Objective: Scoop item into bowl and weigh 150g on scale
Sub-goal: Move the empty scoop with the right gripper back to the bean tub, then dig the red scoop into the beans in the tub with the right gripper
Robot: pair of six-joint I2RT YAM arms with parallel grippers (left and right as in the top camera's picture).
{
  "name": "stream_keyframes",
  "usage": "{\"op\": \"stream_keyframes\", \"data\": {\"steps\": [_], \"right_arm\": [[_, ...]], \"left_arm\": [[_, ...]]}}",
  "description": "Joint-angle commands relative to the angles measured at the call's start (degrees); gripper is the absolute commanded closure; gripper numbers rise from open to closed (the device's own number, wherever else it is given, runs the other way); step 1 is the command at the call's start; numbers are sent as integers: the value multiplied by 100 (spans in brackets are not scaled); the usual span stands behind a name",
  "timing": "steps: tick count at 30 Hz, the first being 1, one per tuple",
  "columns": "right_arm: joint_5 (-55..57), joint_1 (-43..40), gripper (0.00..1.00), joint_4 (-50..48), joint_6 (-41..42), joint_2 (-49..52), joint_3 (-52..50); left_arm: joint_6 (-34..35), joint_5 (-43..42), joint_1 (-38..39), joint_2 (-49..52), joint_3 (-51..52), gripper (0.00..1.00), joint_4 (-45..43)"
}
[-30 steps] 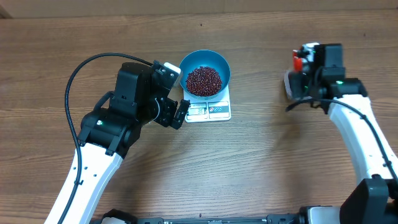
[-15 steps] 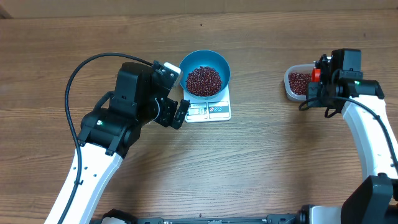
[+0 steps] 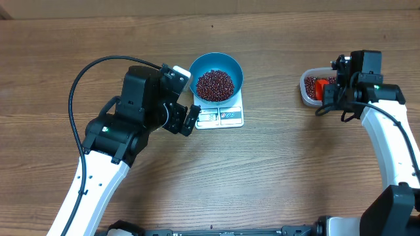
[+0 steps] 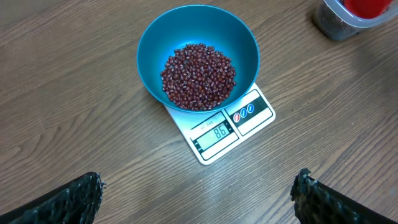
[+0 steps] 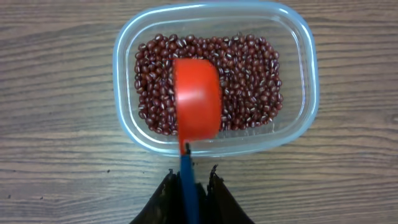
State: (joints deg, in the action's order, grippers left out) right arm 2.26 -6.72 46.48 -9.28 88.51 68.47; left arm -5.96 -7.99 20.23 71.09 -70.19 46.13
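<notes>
Wooden worktop (image 3: 262, 170): light blue bowl (image 4: 155, 37) of maroon beans (image 4: 199, 74) sits on the white scale (image 4: 217, 134). A clear tub (image 5: 298, 81) holds more, with an orange-red scoop (image 5: 198, 96) lying on them. Left gripper (image 4: 198, 193) spread wide beside the scale; right gripper (image 5: 193, 183) flanks the scoop's blue handle, cannot tell if it grips.

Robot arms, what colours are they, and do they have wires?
Both arms are white tubes with chunky black joints: the left arm and the right arm. A thin black cable loops out beside the left one. The left gripper and right gripper are black, and the left fingers look rough and bumpy.
</notes>
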Motion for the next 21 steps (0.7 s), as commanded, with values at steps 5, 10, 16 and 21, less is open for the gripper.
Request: {"op": "stream_keyframes", "data": {"steps": [5, 10, 16, 21], "right_arm": [[-46, -4, 89, -186, 11, -39, 125], [-48, -4, 89, -251, 55, 101, 125], [-46, -4, 89, -382, 55, 164, 125], [-46, -4, 87, -553, 55, 164, 122]], "left_arm": [[37, -83, 15, -92, -9, 0, 2], [37, -85, 15, -92, -9, 0, 0], [37, -85, 15, -92, -9, 1, 2], [37, -83, 15, -92, -9, 0, 0]]}}
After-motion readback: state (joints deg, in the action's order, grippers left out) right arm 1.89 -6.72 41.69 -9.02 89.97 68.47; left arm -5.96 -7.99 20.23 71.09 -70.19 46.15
